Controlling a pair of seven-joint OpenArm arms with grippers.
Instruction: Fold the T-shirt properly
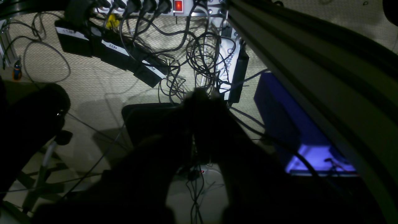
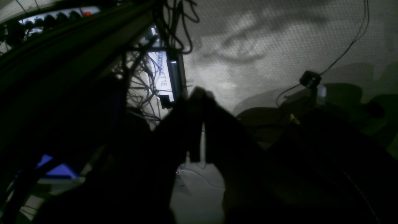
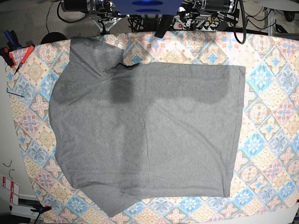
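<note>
A white label (image 2: pixel 164 76) on a black box reads "CHOUQUETTE".

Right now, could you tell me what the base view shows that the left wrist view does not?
Only the base view shows the T-shirt spread flat on the patterned tablecloth, unfolded. The left wrist view shows the left gripper, shut and empty, silhouetted above tangled cables and labelled black power bricks on the floor. Both catch the power strip with its red switch.
</note>
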